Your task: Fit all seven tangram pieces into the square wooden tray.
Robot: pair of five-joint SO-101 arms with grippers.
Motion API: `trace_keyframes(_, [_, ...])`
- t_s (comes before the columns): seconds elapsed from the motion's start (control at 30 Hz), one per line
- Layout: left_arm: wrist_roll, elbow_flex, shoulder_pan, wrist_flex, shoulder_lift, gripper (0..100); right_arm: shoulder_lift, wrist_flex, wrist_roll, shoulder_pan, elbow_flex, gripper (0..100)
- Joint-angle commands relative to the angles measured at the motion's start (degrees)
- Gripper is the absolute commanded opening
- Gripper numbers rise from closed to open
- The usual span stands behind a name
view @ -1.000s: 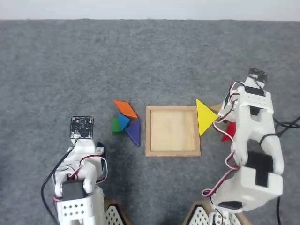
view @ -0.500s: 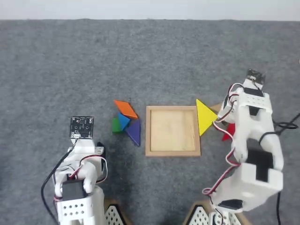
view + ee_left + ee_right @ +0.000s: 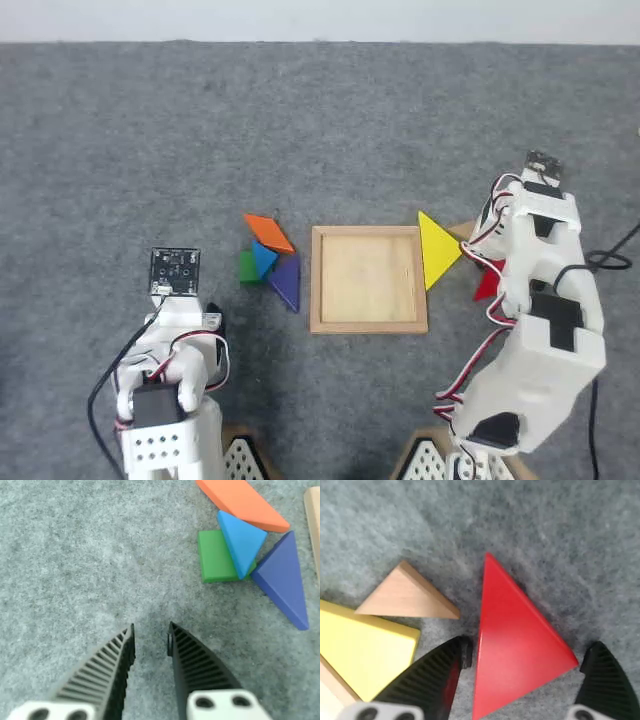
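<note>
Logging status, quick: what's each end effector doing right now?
Left end effector: open, empty.
Right end effector: open, straddling the red triangle.

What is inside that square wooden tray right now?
Only its bare wooden floor shows inside the tray; no piece lies in it. The yellow triangle lies outside, at its right rim. Nothing covers the inside in the high view.

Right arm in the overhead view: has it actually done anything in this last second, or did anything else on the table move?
The right arm lowered its gripper a little toward the red triangle. Its gripper sits open astride that piece, gripping nothing. The left arm, the tray, the yellow triangle and the cluster of coloured pieces stayed put.
</note>
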Motion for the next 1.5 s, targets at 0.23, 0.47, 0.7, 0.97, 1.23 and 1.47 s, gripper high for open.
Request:
trace_keyframes(0.23, [0.62, -0.66, -0.09, 0.35, -1.32, 10, 0.66, -0.48, 0.44, 0.31, -2.55, 15.2])
trace_keyframes(0.47, [0.62, -0.66, -0.09, 0.35, -1.32, 10, -1.98, 1.19, 0.53, 0.4, -2.29, 15.2])
trace_keyframes(0.7, [0.62, -0.66, -0.09, 0.35, -1.32, 10, -12.18, 4.62, 0.35, -5.58, 0.18, 15.1])
trace_keyframes(0.97, [0.62, -0.66, -0.09, 0.35, -1.32, 10, -20.44, 5.58, 0.7, -12.79, 1.58, 15.1])
trace_keyframes(1.23, [0.62, -0.66, -0.09, 0.35, -1.32, 10, -23.69, 10.42, 4.13, -10.68, 2.37, 15.1])
trace_keyframes(1.47, [0.62, -0.66, -0.09, 0.35, -1.32, 10, -30.29, 6.81, 13.98, -2.07, 12.13, 15.1])
